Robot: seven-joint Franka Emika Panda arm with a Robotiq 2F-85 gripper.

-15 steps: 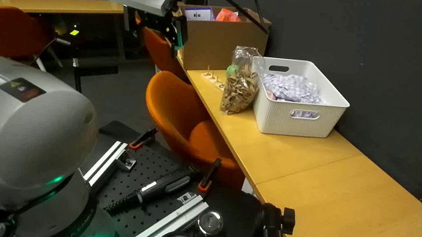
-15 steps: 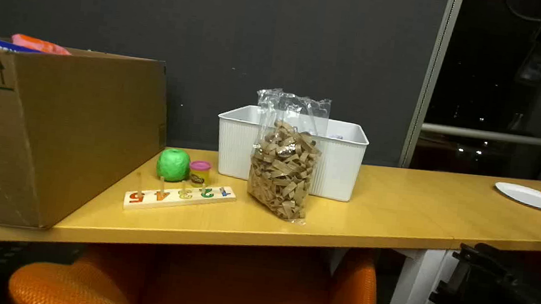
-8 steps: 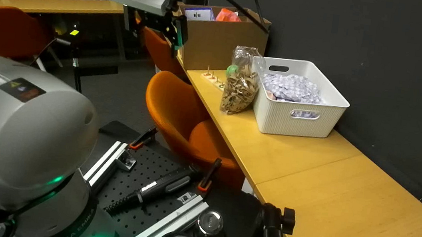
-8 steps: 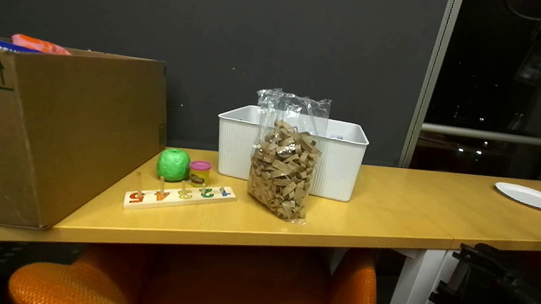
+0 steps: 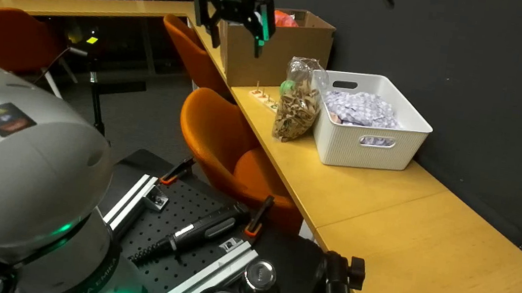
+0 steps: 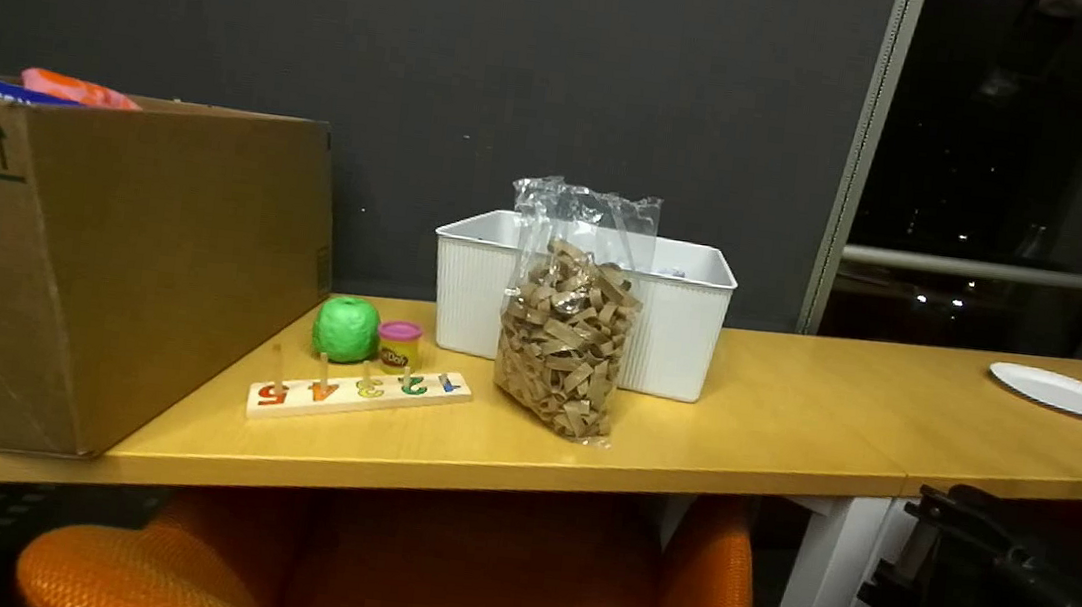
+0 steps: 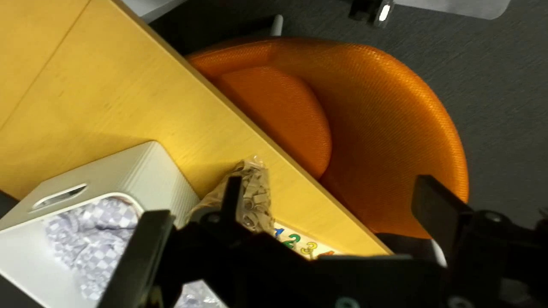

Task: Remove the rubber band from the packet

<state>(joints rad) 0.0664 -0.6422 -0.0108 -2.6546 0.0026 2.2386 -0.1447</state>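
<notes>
The packet is a clear plastic bag of tan-brown flat strips and loops. It stands upright on the table in both exterior views (image 5: 297,111) (image 6: 567,341), against the near side of the white basket. In the wrist view the packet (image 7: 257,192) shows from above, partly hidden behind a finger. No separate rubber band around the packet can be made out; its pieces look like flat bands. My gripper (image 5: 236,49) is open and empty, high above the table edge, apart from the packet. The wrist view shows the gripper (image 7: 329,182) with fingers wide apart, over the table edge and chair.
A white basket (image 6: 683,344) holding checked cloth stands behind the packet. A brown cardboard box (image 6: 192,277), a green ball-like object (image 6: 346,329), a small tub (image 6: 399,344) and a numbered peg board (image 6: 360,395) are beside it. An orange chair (image 5: 222,137) stands below the table edge.
My gripper has swung to the right in an exterior view and turned, so both fingers now show. The arm and its cable have shifted. The packet and basket have not moved.
</notes>
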